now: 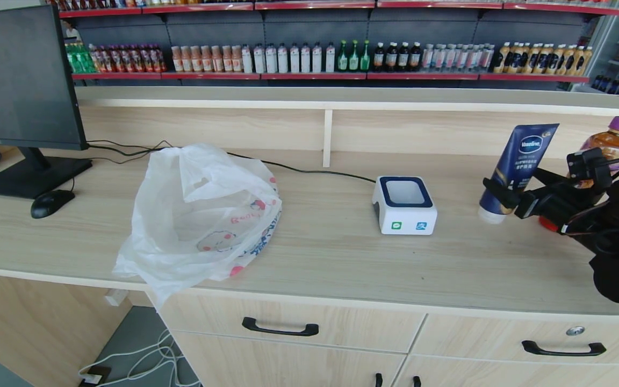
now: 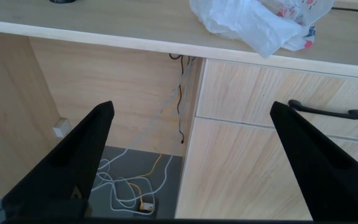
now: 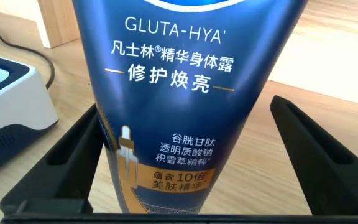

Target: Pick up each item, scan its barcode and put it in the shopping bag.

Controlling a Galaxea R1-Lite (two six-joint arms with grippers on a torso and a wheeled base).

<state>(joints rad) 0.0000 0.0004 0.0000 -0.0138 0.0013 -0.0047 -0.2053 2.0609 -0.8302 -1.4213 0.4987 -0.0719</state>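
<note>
A dark blue lotion tube (image 1: 524, 156) stands cap-down on the wooden counter (image 1: 342, 252) at the right. My right gripper (image 1: 503, 189) is open, one finger on each side of the tube's lower part. In the right wrist view the tube (image 3: 173, 93) sits between the wide-set fingers (image 3: 73, 149). The white scanner (image 1: 403, 204) stands mid-counter, and its corner (image 3: 5, 118) shows beside the tube. The translucent shopping bag (image 1: 202, 209) lies slumped at the counter's left front, hanging over the edge (image 2: 260, 22). My left gripper (image 2: 191, 109) hangs open and holds nothing below the counter's front.
A tea bottle with a purple cap (image 1: 610, 142) stands behind my right arm. A monitor (image 1: 19, 80) and mouse (image 1: 50, 203) occupy the far left. A black cable (image 1: 315, 172) runs to the scanner. Drawers with black handles (image 2: 325, 112) lie under the counter.
</note>
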